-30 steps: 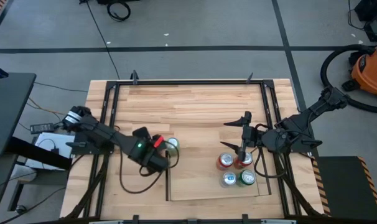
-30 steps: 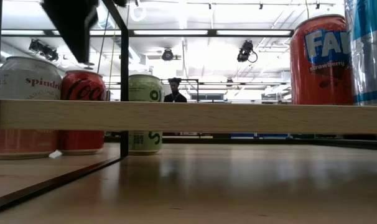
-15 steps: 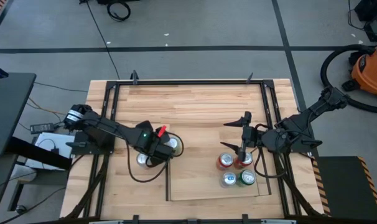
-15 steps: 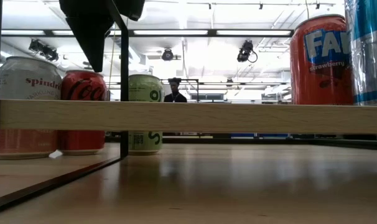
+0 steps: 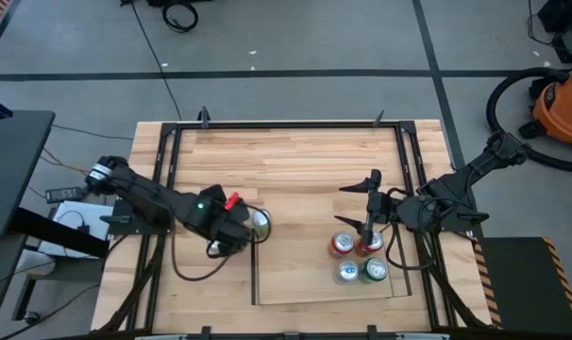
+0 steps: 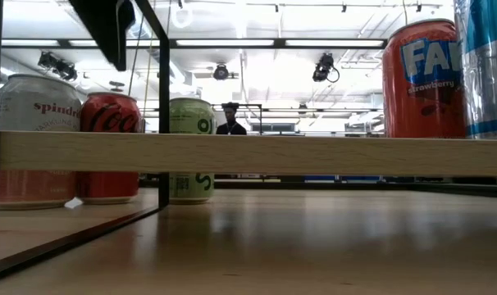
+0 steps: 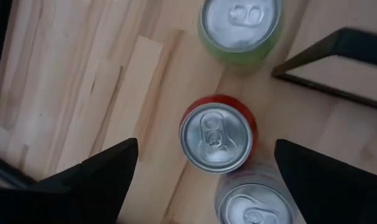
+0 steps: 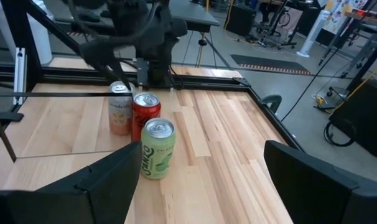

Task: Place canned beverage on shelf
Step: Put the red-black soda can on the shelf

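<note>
On the pale plank table (image 5: 295, 161), over a grey floor, the left gripper (image 7: 201, 171) hangs wide open and empty above a red can (image 7: 217, 133) left of centre beside the flat light-wood shelf (image 5: 305, 274) at lower centre, while the right gripper (image 8: 201, 180), open, waits at mid-right.

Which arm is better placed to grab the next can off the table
Left. Its open gripper hovers right above the red can beside the shelf. The right gripper waits over the shelved cans, far from it.
</note>
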### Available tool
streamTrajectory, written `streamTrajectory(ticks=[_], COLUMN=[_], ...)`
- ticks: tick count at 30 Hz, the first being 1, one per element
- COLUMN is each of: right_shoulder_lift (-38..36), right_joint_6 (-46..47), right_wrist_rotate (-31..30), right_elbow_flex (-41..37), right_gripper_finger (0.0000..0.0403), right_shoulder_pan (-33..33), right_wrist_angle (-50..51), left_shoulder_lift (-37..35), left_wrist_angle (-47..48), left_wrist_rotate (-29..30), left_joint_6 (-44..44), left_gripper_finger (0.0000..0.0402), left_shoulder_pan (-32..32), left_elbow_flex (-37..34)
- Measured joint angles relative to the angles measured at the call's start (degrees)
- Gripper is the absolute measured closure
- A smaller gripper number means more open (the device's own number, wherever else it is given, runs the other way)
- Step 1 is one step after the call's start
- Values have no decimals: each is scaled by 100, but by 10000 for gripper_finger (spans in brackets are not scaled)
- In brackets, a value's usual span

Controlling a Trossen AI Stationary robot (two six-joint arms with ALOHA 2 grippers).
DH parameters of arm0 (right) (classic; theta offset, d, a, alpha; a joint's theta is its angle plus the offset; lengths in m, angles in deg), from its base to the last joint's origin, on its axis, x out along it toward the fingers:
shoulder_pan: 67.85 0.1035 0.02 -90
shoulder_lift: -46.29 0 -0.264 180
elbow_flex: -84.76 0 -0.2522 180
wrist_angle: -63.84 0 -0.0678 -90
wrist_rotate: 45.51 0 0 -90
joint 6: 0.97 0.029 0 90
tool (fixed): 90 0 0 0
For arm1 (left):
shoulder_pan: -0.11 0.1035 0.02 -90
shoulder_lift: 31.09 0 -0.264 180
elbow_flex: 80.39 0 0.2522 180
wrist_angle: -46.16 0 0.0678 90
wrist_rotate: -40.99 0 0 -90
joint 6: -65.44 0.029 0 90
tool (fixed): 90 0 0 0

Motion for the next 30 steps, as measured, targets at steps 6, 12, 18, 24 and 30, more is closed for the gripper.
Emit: streamTrajectory(ticks=[6, 12, 18, 24, 30], right_shoulder_lift=[0, -2, 0, 0, 0], right_joint_6=[24, 24, 15, 2, 2], right_wrist_rotate=[20, 96, 98, 98, 98], right_elbow_flex=[0, 0, 0, 0, 0], right_gripper_finger=[55, 55, 55, 55, 55], right_shoulder_pan=[4, 4, 4, 4, 4], right_wrist_angle=[-10, -13, -69, -98, -98], left_shoulder_lift=[-285, -888, -1494, -1542, -1488], left_wrist_angle=[-242, -1153, -1841, -2346, -2913], left_wrist_rotate=[91, -104, -324, -336, -556], left_joint_6=[7, -24, -238, -595, -519], left_gripper_finger=[12, 12, 12, 12, 12], left_shoulder_pan=[20, 37, 202, 257, 239], left_elbow_flex=[-29, -1110, -1911, -2366, -2637])
